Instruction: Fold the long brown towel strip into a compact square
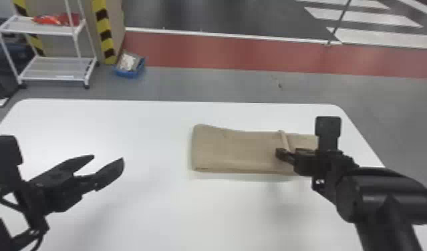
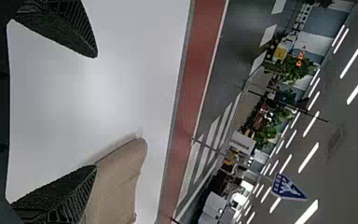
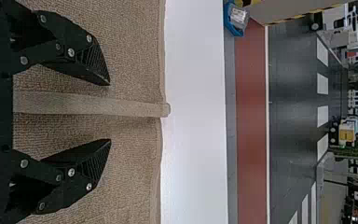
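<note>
One brown towel (image 1: pixel 236 150) lies near the surface's (image 1: pixel 155 207) right edge; left end effector (image 1: pixel 108 158) is wide and right end effector (image 1: pixel 280 153) is half open.

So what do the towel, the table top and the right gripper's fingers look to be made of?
The towel looks like soft terry cloth, perhaps cotton, from its nubbly brown weave. The table top seems a hard laminate or painted board: smooth, even white, faintly glossy. The right fingers could be hard plastic or coated metal: mostly matt black, with ridged inner faces.
</note>
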